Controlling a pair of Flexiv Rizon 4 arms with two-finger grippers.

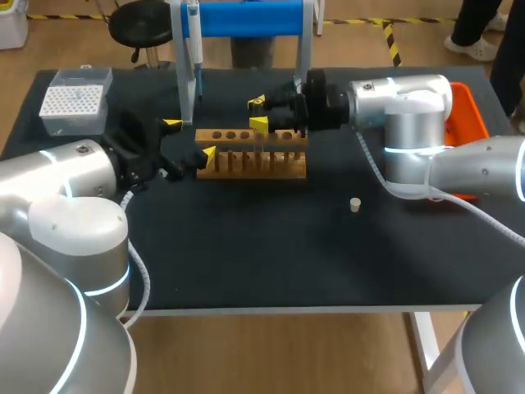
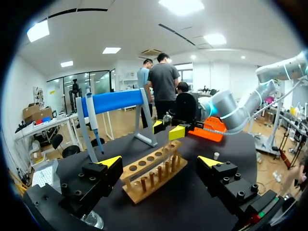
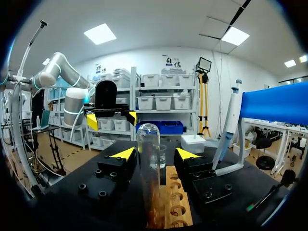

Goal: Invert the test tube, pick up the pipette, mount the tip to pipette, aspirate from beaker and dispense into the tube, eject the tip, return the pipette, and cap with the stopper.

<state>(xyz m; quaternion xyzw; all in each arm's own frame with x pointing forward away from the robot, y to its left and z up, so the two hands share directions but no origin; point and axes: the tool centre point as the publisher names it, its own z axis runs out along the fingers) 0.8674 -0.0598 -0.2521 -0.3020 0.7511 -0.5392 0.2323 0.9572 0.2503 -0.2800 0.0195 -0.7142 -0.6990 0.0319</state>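
Black table (image 1: 271, 263) carries a wooden rack (image 1: 250, 162) near its middle, and I place everything by that rack. My right claw (image 1: 258, 113) is over the rack's back row, its arm stretching out past the rack's right end, fingers apart. In the right wrist view the test tube (image 3: 148, 163) stands upright in the rack, round end up. It sits between those fingers with a gap on each side, so nothing is clamped. My left claw (image 1: 190, 138) sits at the rack's left end, spread wide, its yellow tips flanking that end and apart from it. Behind the rack, toward its left end, the pipette (image 1: 195, 49) hangs on a blue-barred stand (image 1: 246, 18). Well off the rack's left end and farther back is the white tip box (image 1: 75, 103). In front of the rack, off to its right, the small stopper (image 1: 355, 204) lies alone. Beyond the rack's right end an orange tray (image 1: 469, 103) shows behind my right arm.
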